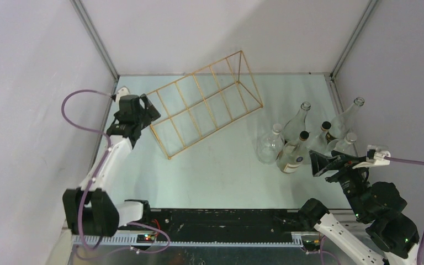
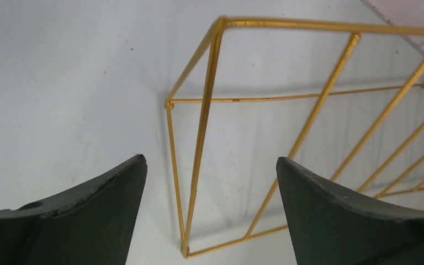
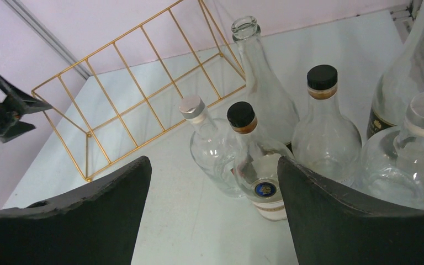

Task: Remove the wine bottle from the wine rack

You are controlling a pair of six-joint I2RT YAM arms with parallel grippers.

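The pale table [image 1: 221, 176] carries the gold wine rack [image 1: 194, 105] toward the left and 6 upright bottles [image 1: 290, 157] clustered at right

- Pale table [image 1: 221, 176], lightly speckled with marks.
- Plain lilac walls [image 1: 27, 66] on three sides.
- Metal posts [image 1: 95, 38] in both back corners.
- Black rail [image 1: 226, 218] along the table's near edge.

Wine rack [image 1: 205, 102]: thin gold wire wedge, grid of rectangular cells, lying askew on table [image 1: 221, 176] around 11–12 o'clock. Six clear glass wine bottles [image 1: 297, 124]: upright, tightly clustered at 3 o'clock, well apart from rack.
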